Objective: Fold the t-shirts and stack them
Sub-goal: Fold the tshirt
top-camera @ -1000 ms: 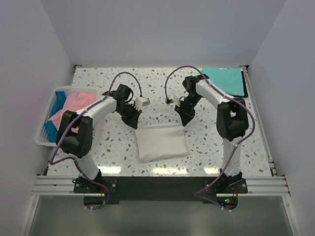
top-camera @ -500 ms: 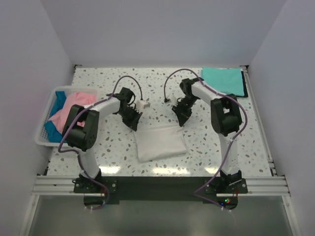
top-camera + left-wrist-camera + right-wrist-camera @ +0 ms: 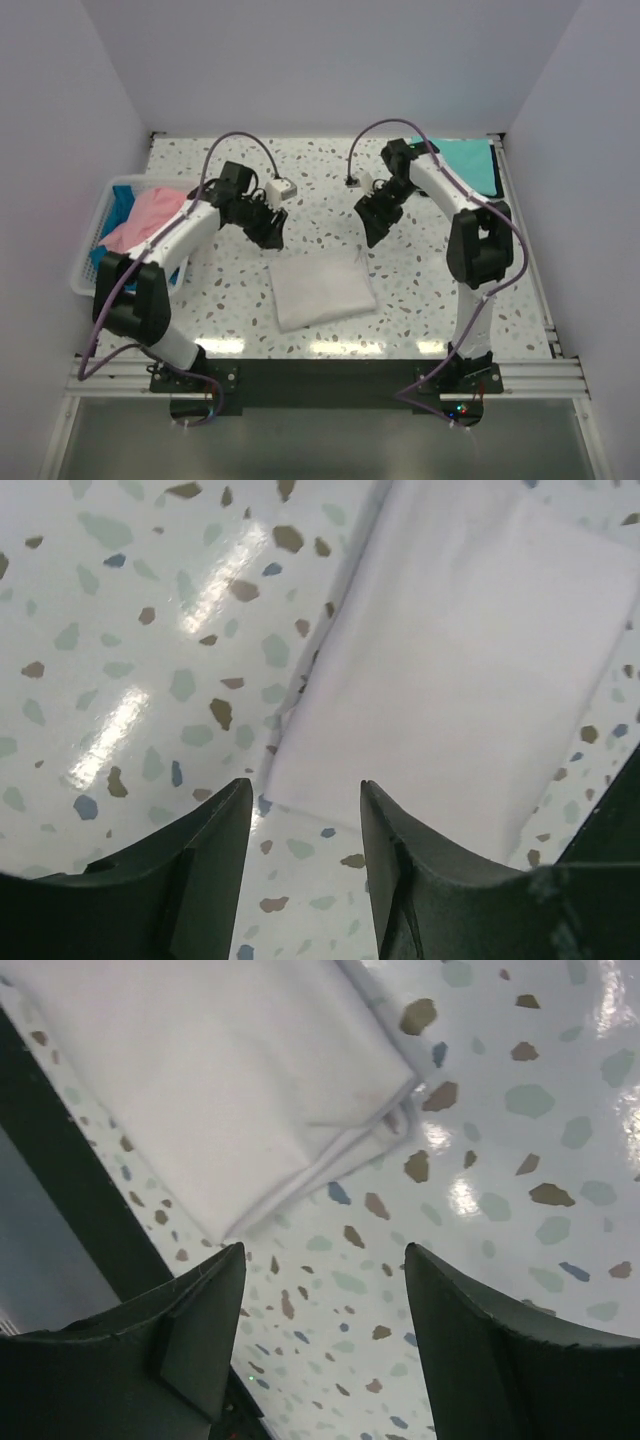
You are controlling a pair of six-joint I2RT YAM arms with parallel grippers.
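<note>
near the released left claw (image 3: 269, 237) and right claw (image 3: 369, 236), untouched, lies the white t-shirt (image 3: 322, 290).

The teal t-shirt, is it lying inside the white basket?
No, the teal t-shirt lies folded at the far right corner of the table, while the basket stands at the left edge.
</note>
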